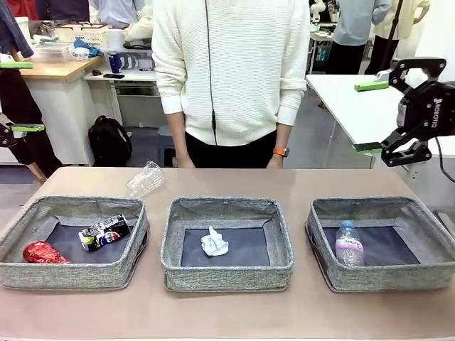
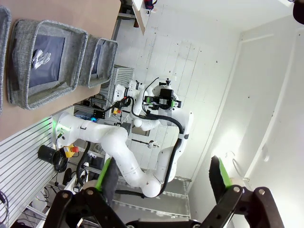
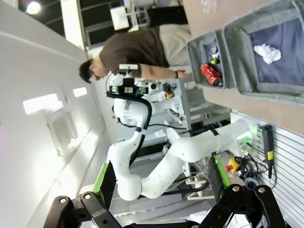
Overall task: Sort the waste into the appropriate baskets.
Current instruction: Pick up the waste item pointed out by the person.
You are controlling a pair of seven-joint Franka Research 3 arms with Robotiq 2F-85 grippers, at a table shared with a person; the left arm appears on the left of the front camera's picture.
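Three grey baskets stand in a row. The left basket (image 1: pixel 71 274) holds the crushed red can (image 1: pixel 43 252) and the dark multicoloured can (image 1: pixel 104 232). A white paper ball (image 1: pixel 213 242) lies in the middle basket (image 1: pixel 227 274), and the pink-labelled bottle (image 1: pixel 348 244) in the right basket (image 1: pixel 384 277). The clear plastic container (image 1: pixel 146 179) lies on the table behind the left basket. My left gripper (image 1: pixel 21 96) (image 2: pixel 164 175) hangs open and empty high at the left edge. High at the right, my right gripper (image 1: pixel 370 116) (image 3: pixel 160 180) is also open and empty.
A person in a white sweater (image 1: pixel 231 71) stands at the far side of the brown table (image 1: pixel 227 312), hands down by the edge. A white table (image 1: pixel 355 106) stands behind my right gripper. Bare tabletop runs in front of and behind the baskets.
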